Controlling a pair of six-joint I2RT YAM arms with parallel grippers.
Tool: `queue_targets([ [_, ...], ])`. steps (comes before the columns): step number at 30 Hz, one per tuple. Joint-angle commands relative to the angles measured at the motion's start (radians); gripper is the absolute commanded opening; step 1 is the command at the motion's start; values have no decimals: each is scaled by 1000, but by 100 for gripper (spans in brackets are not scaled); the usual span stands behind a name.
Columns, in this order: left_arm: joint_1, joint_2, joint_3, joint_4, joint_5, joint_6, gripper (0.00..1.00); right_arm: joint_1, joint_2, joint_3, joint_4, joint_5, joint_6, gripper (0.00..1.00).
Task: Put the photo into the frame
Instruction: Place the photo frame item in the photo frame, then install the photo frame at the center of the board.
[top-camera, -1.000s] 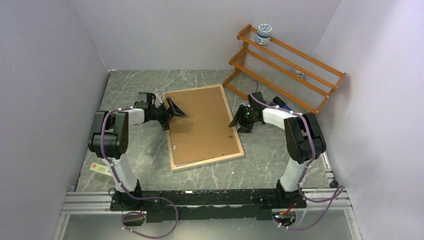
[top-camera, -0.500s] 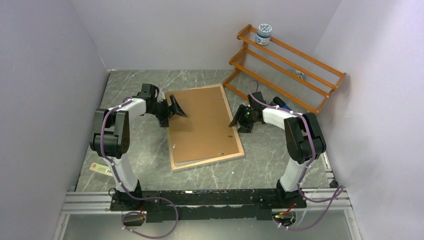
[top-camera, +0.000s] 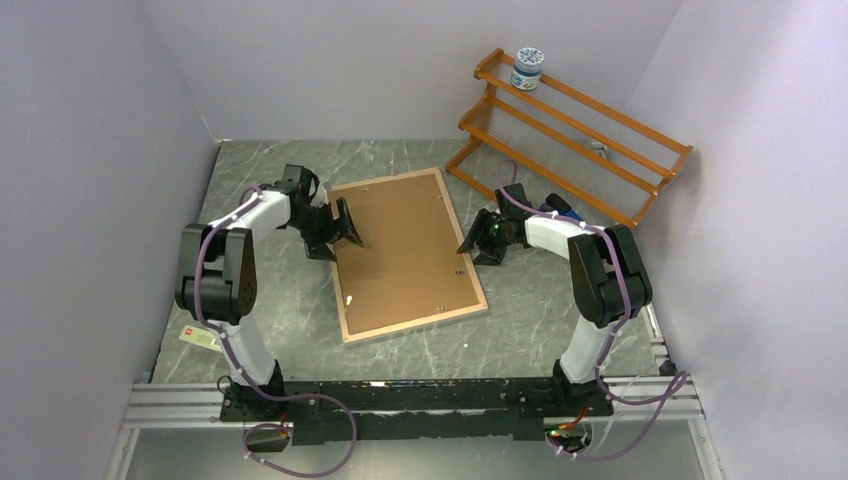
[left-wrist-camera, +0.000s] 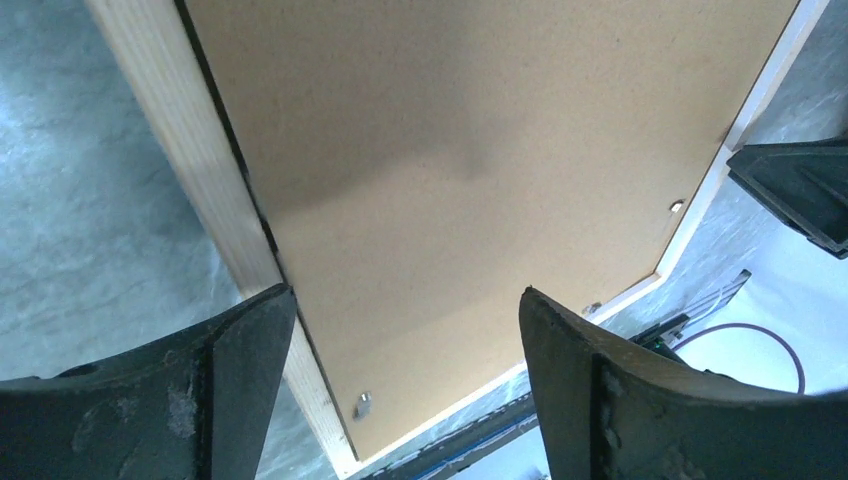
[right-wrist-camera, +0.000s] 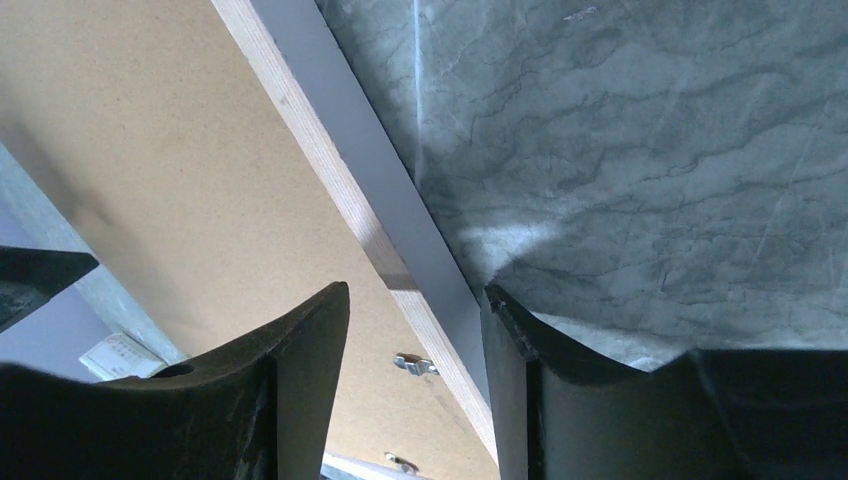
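Between your arms the frame (top-camera: 415, 321) lies back-up on the counter (top-camera: 260, 180), long axis 11-to-5 o'clock; left end effector (top-camera: 345, 225), released, straddles its 9 o'clock rim, right end effector (top-camera: 468, 247), also released, its 3 o'clock rim.

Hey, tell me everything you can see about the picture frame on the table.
The frame lies face down on the grey marbled table, skewed. Its light wood rim surrounds a brown hardboard backing panel with small metal tabs. The right tool straddles its right rim; the open left tool sits over its left edge. Actual contact is unclear.
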Motion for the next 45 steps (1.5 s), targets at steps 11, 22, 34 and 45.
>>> queue_targets([
  [11, 40, -108, -28, -5, -81, -30, 84, 8, 7, 20, 16, 18, -73, 52],
  [22, 49, -69, -172, 174, -63, -91, 71, 35, 32, -3, 62, -99, -117, 46],
  [34, 49, -134, -278, 211, -84, -93, 55, 97, -55, -136, 69, -84, -136, 32],
  [45, 49, -256, -392, 269, -141, -134, 57, 236, -130, -98, -88, 169, -239, 55],
])
